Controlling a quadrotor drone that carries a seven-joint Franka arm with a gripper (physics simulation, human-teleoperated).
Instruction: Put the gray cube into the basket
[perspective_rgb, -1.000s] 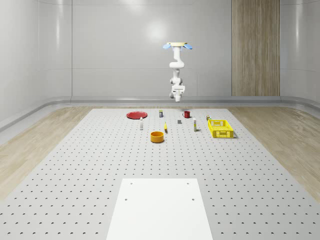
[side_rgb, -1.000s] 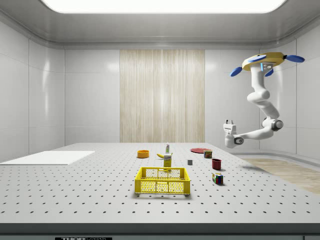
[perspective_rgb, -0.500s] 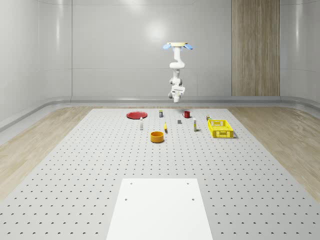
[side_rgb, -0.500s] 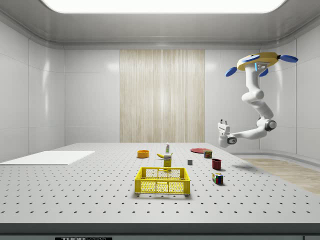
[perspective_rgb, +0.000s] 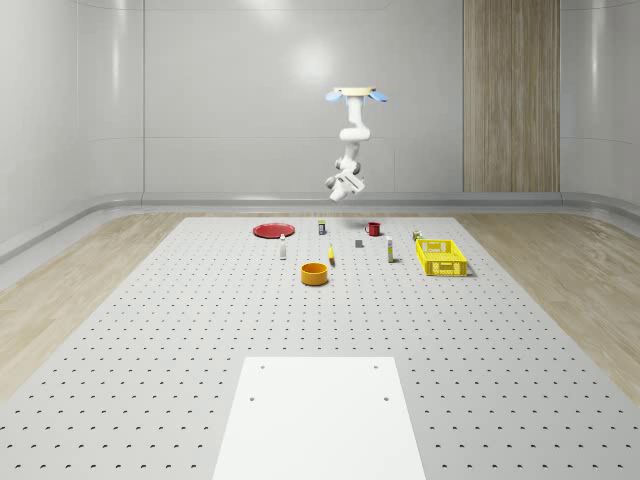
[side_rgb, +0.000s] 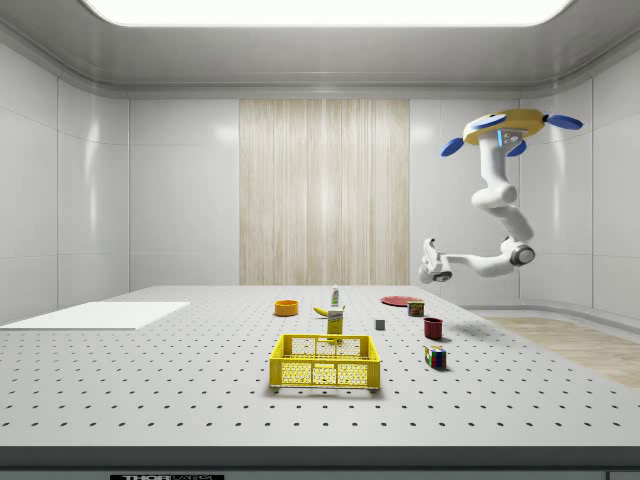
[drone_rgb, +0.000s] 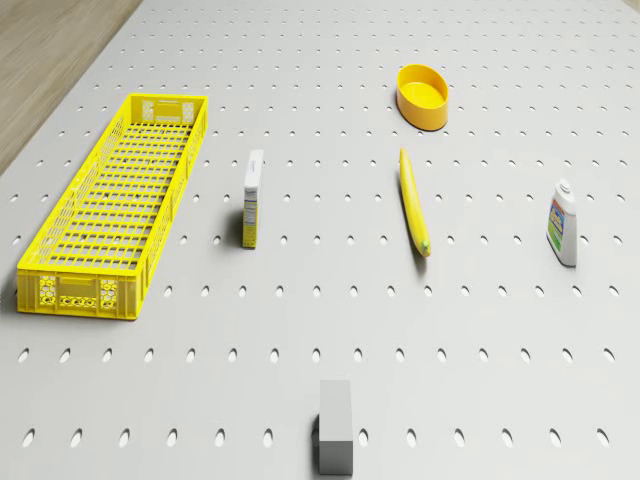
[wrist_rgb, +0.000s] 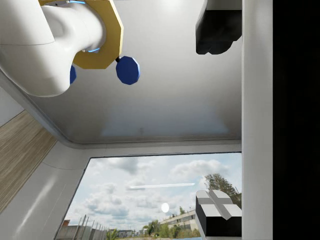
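A quadrotor drone (side_rgb: 505, 125) hovers high over the far end of the perforated worktop (perspective_rgb: 150, 330), at the side view's right. Its white arm (side_rgb: 497, 195) hangs down and bends back toward the middle of the scene. The end effector (side_rgb: 428, 258) is held in the air, well above everything on the surface and touching nothing. In the wrist view its two dark fingers (wrist_rgb: 216, 30) stand spread wide apart with nothing between them, and the camera looks up at the ceiling and the drone's own underside.

The gray cube (drone_rgb: 335, 438) sits on the worktop, outside the yellow basket (drone_rgb: 75, 292) and well apart from it. A small upright box (drone_rgb: 253, 198) stands on the surface between the two. In the side view the cube (side_rgb: 380, 324) rests beyond the basket (side_rgb: 325, 372), near a dark red mug (side_rgb: 433, 328).

Also on the worktop are a banana (drone_rgb: 413, 200), an orange bowl (drone_rgb: 422, 95), a small white bottle (drone_rgb: 563, 225), a red plate (perspective_rgb: 272, 230) and a multicoloured puzzle cube (side_rgb: 434, 356). A white panel (perspective_rgb: 320, 415) lies at the near end in the whole-scene view.
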